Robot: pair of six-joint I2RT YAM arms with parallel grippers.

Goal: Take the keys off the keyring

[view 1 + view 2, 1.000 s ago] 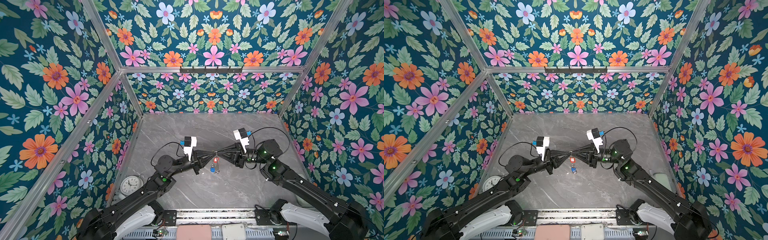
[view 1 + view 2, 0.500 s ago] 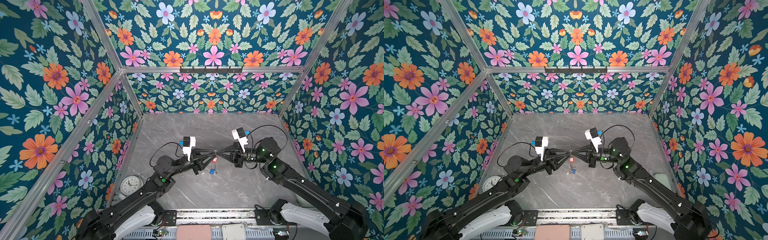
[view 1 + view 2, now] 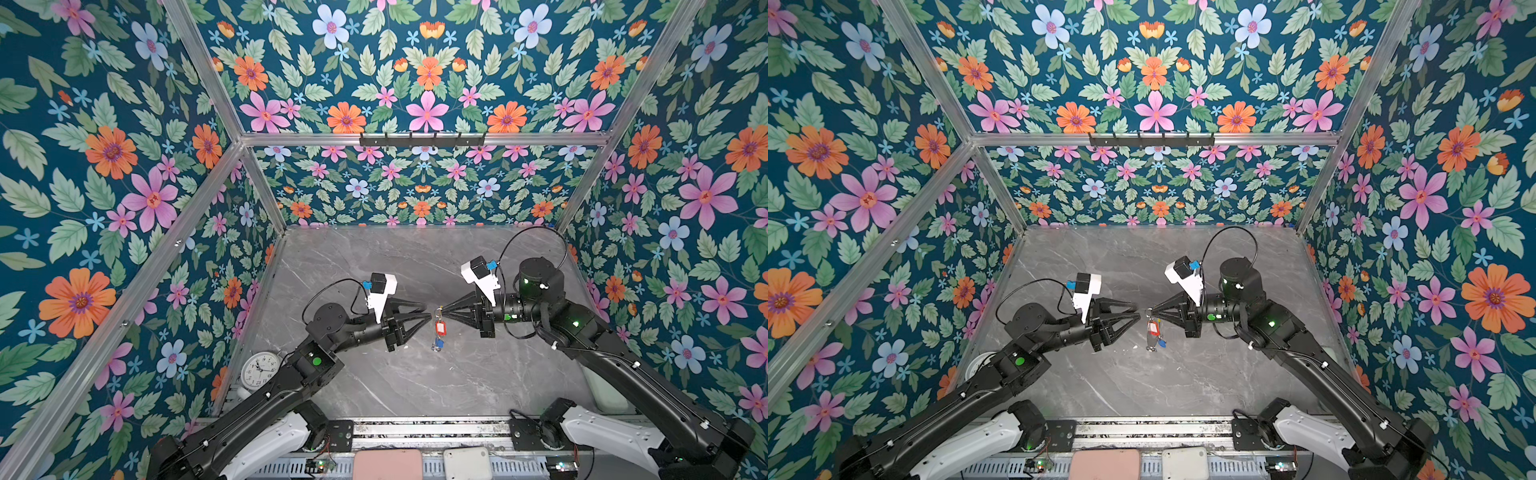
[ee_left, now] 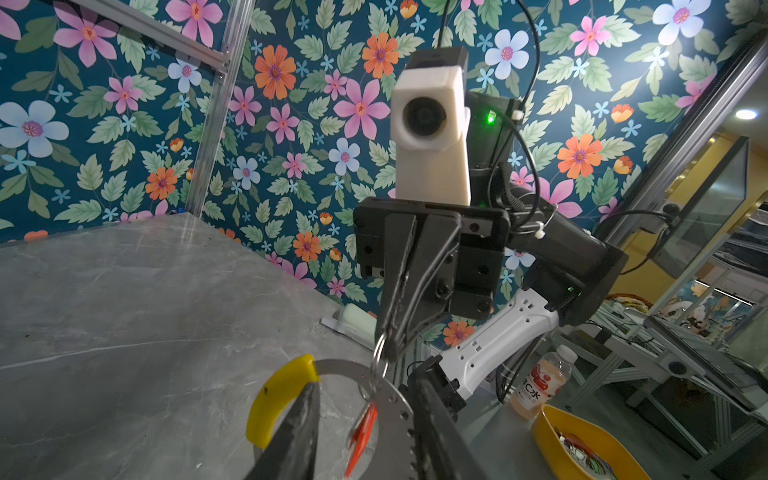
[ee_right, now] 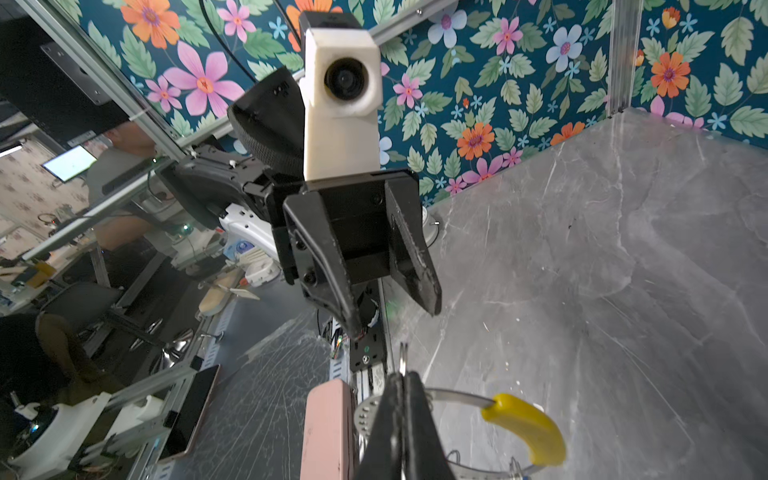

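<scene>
Top views: both arms meet tip to tip above the middle of the bench (image 3: 419, 386). right gripper (image 3: 441, 309) jaws are fully closed. red-tag key (image 3: 440, 328) and blue-tag key (image 3: 438, 343) dangle right under its tip, red above blue. The keyring itself is too thin to make out here. left gripper (image 3: 428, 311) jaws are part open with nothing between them, tips just beside the right tips with a small gap. Same layout in both top views. Left wrist view: keyring (image 4: 395, 403) hangs between the left fingers (image 4: 299, 436). Its yellow segment (image 4: 278, 399) overlaps one finger, can't tell if they touch. right gripper (image 4: 388, 351) faces the camera, jaws pinched on a small silver loop (image 4: 379, 359) at the keyring rim. The red-tag key (image 4: 360, 432) is blurred below the ring. Right wrist view: right fingers (image 5: 417, 424) are pressed flat together with the small silver loop (image 5: 402, 357) sticking out past their tips. The keyring (image 5: 457, 395) curves off to one side, yellow segment (image 5: 528, 428) over the bench. left gripper (image 5: 392, 320) is opposite, jaws moderately apart, empty, clear of the loop.
</scene>
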